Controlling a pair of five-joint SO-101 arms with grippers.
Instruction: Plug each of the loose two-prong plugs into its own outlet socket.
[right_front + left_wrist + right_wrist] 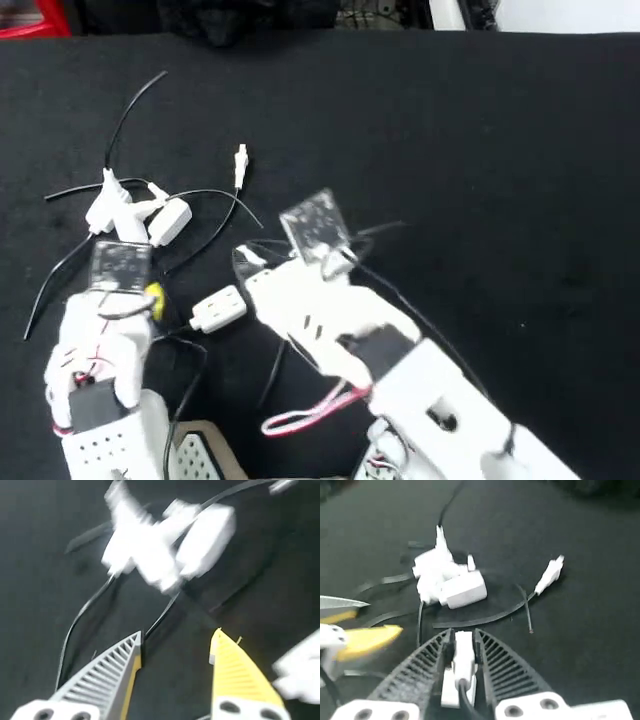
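A cluster of white plugs and adapters (130,212) with black cords lies at the left of the black table. A small loose plug (240,165) lies farther back. A white outlet block (218,310) sits between the two arms. My left gripper (175,647) stands open just short of the cluster (160,545), with nothing between its fingers. Its yellow finger (153,297) also appears from above. My right gripper (463,640) is shut on a white plug (463,655) with a cord, pointing toward the cluster (447,582).
Black cords (215,235) loop across the cloth around the cluster and under the right arm. A red and white cable (300,415) hangs by the right arm's base. The table's right half is bare black cloth (500,200).
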